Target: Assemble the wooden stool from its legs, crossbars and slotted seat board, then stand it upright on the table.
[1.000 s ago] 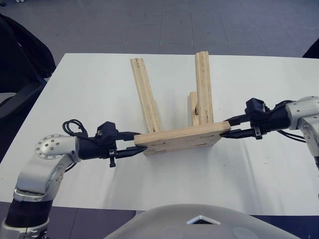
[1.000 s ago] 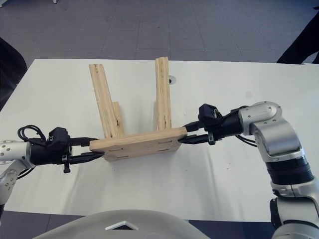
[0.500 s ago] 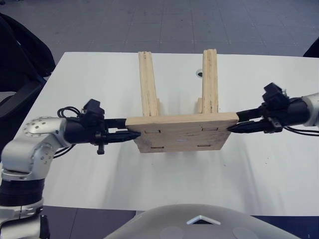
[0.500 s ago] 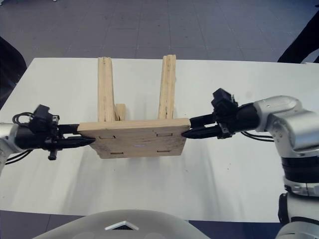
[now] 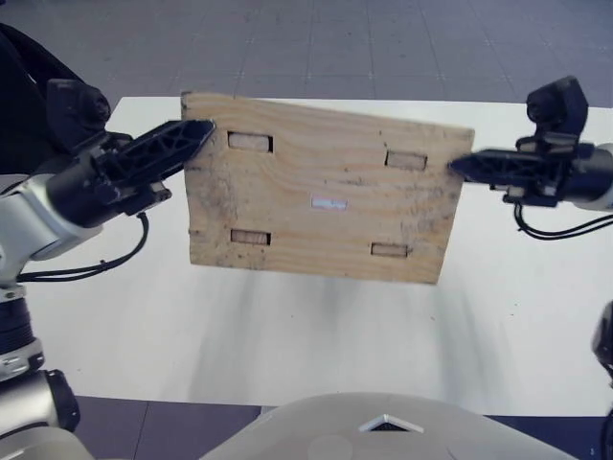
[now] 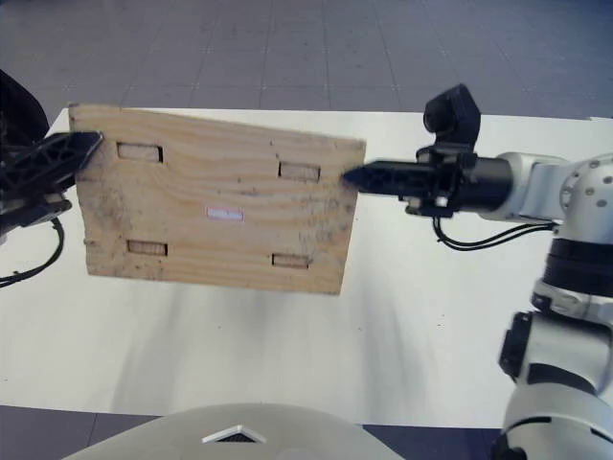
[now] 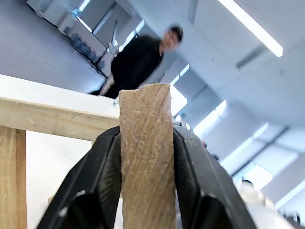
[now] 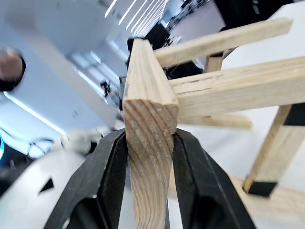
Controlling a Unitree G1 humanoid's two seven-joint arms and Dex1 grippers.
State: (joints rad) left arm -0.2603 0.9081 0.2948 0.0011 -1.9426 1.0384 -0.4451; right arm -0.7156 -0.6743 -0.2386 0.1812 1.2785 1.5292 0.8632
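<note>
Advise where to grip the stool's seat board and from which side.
Grip the seat board by its two short end edges, left end effector from the left, right end effector from the right. The edge is thin enough to pinch, and the legs project from the far face, leaving both ends free.

prob a robotics lab hall | white bench [image 5: 536, 326] | grey tile floor [image 5: 383, 48] past the bench | strip lights [image 7: 250, 26] overhead
</note>
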